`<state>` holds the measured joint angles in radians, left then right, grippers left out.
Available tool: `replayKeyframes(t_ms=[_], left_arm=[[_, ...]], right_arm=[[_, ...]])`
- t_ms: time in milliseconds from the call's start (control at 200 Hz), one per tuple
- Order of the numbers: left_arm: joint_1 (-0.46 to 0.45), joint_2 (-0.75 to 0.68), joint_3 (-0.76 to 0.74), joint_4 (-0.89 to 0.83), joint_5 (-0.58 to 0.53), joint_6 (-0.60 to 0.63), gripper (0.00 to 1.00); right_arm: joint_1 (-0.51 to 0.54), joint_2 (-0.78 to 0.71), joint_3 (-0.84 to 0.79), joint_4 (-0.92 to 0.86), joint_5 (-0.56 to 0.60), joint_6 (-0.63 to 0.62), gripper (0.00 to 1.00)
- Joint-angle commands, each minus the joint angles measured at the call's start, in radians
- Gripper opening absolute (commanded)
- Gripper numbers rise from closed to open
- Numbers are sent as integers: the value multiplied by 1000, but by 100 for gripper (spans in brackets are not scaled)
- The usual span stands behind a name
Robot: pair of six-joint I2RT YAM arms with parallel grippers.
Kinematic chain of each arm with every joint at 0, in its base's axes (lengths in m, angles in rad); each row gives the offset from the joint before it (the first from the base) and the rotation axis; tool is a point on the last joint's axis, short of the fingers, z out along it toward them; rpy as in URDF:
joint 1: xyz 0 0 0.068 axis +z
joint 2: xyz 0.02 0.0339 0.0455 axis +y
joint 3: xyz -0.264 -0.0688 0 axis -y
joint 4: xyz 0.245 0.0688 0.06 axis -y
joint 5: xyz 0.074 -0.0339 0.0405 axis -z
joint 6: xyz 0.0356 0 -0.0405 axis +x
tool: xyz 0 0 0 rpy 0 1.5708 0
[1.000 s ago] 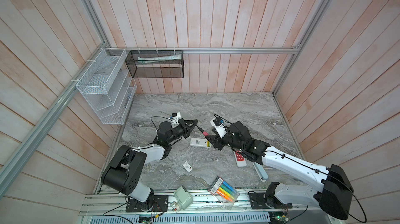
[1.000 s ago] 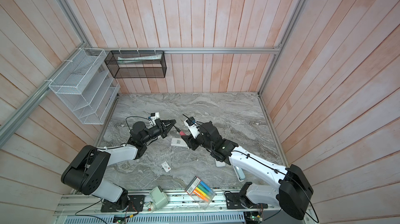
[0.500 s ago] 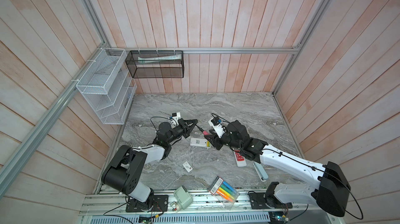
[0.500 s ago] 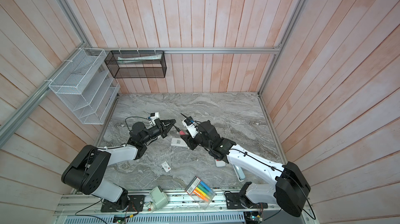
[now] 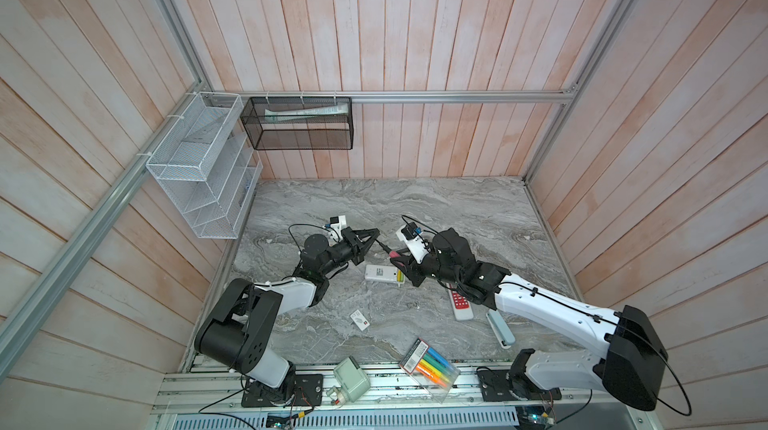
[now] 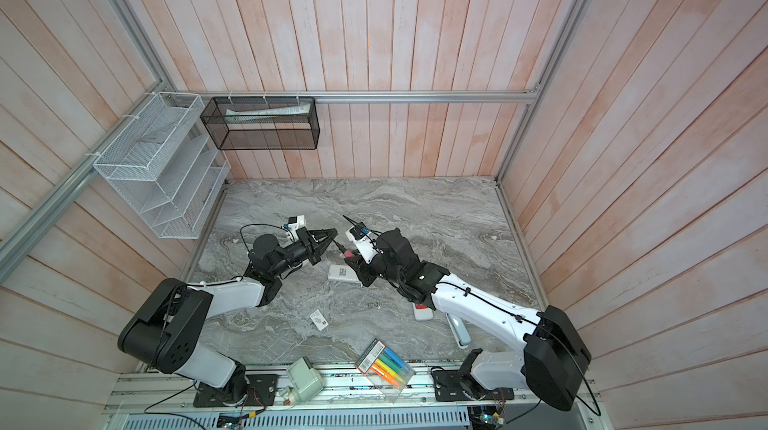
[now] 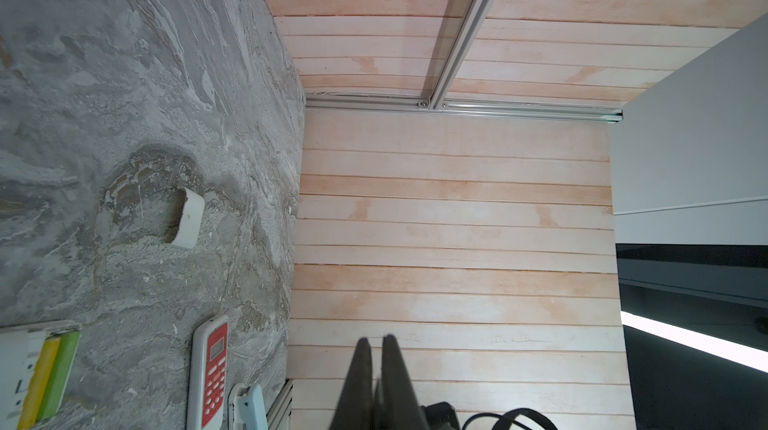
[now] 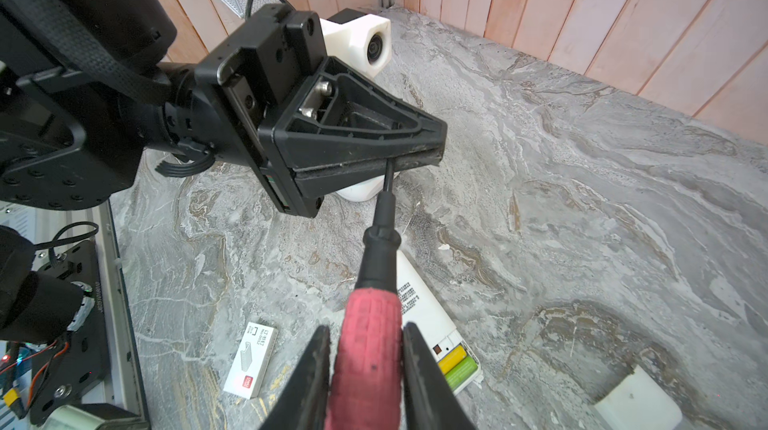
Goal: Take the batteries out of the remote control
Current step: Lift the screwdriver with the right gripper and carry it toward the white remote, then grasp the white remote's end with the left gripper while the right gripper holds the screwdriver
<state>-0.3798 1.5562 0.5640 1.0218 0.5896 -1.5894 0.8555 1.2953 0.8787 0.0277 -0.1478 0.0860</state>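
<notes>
Your left gripper [image 8: 436, 153] has its jaws clamped shut on the thin metal shaft of the screwdriver [image 8: 368, 365], above the desk [image 8: 582, 220]. Your right gripper [image 8: 365, 330] has its jaws narrow, flanking the red handle; whether they pinch it you cannot tell. The batteries [image 8: 455, 361], one yellow and one green showing, lie side by side in the open end of the white remote [image 8: 419, 299], flat on the desk between your arms.
</notes>
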Motion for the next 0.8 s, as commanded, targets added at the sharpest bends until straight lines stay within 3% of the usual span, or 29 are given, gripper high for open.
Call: replayKeyframes(t_ms=[0,285,390,545,660,795], left_arm=[[2,-8,-16,36,4,18,0],[2,-15,-4,-21,11,78,0],[2,-35,26,-154,13,166,24],[7,-76,81,-399,1,331,79],[10,-85,148,-565,15,472,100],[10,-84,246,-795,22,671,99]], right_arm=[[-1,13,32,-24,-2,8,26],[-1,16,45,-55,21,1,5],[-1,3,37,-75,58,-3,0],[-2,-13,9,-114,144,-15,0],[0,-30,-17,-137,192,-17,0],[-1,-52,-45,-167,258,-7,0]])
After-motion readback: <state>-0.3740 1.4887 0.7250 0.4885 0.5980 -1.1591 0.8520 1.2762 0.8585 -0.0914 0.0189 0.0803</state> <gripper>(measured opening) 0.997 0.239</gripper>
